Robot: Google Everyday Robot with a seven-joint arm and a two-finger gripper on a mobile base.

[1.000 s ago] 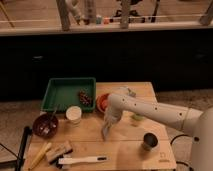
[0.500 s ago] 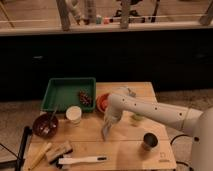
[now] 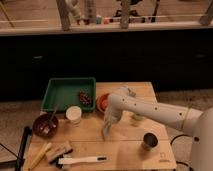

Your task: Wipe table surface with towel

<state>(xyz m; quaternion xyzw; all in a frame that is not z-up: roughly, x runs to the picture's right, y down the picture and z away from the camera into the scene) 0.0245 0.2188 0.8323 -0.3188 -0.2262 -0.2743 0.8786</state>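
The table surface [image 3: 85, 137] is a light tan wooden top with plank seams. My white arm reaches in from the right and bends down over the middle of the table. The gripper [image 3: 111, 119] points down and is shut on the towel [image 3: 106, 131], a narrow pale grey-white cloth. The towel hangs limp below the gripper, and its lower end is at or just above the wood. I cannot tell whether it touches.
A green tray [image 3: 60, 90] holding a brown cone sits back left. A white cup [image 3: 74, 114], a brown bowl [image 3: 45, 125] and a red bowl [image 3: 102, 102] stand nearby. A metal cup [image 3: 148, 141] is front right. A white-handled brush [image 3: 82, 160] lies at the front edge.
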